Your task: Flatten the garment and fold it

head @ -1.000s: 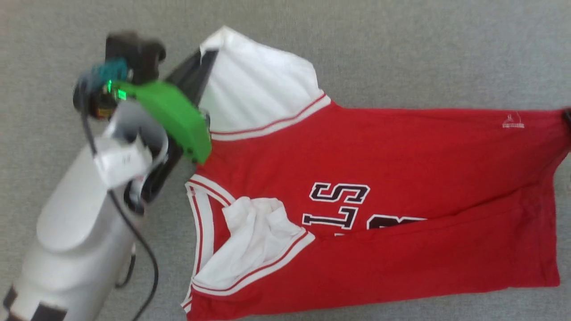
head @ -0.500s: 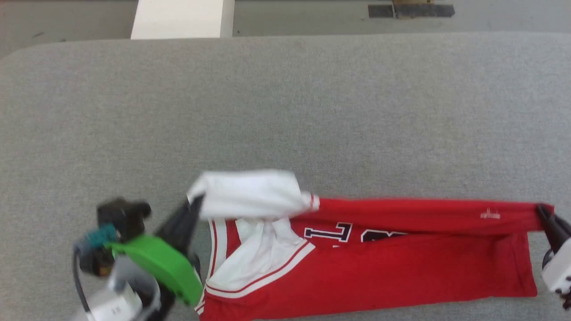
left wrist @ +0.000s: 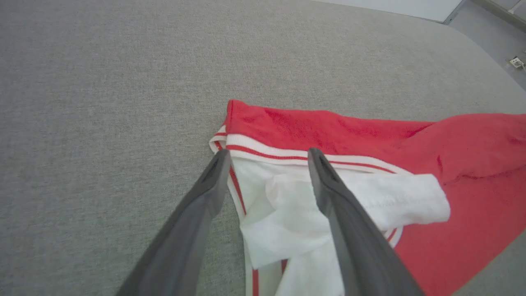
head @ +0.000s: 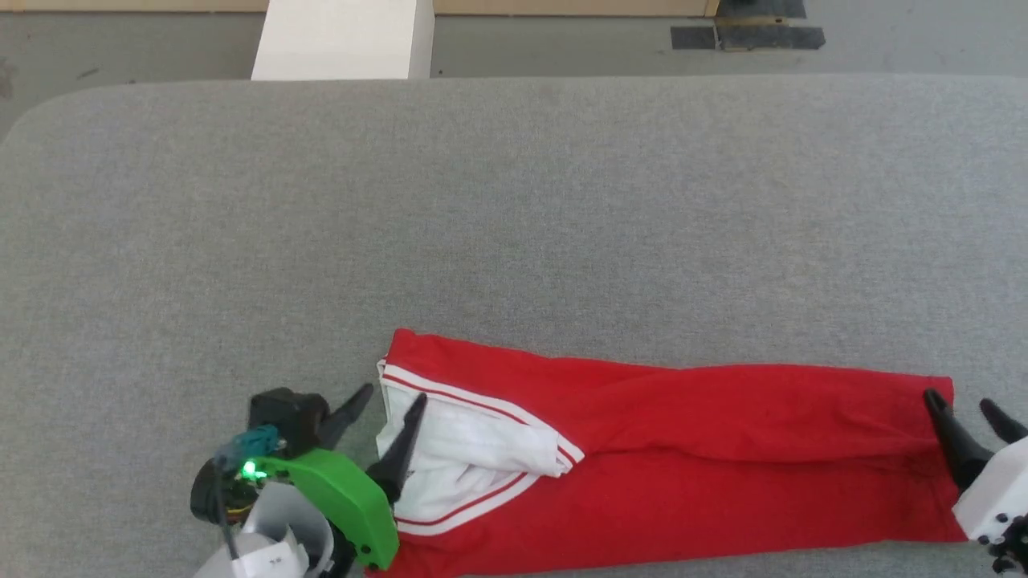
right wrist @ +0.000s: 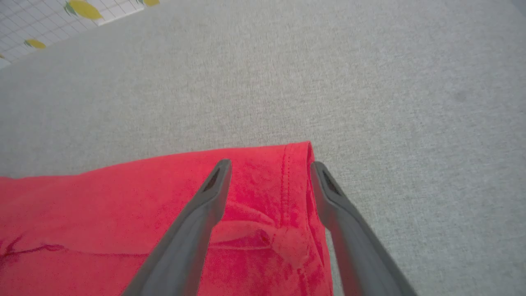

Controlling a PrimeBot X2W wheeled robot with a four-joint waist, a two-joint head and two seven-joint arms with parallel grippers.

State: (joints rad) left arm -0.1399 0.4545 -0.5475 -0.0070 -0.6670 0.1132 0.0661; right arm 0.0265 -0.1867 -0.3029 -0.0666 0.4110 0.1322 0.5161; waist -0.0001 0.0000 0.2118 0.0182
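Left gripper (head: 392, 399) jaws wide | right gripper (head: 957, 399) wide | garment (head: 683, 449) folded red strip; white sleeve atop

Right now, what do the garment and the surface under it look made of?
Garment: soft matte knit, probably cotton or polyester; it creases and has a stitched hem. Grey surface: matte woven or felt-like covering, judging by its fine speckled texture.

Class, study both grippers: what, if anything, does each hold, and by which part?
Nothing is held. Both stand open: the left gripper at the white-sleeved end of the garment, the right gripper at its hem end.
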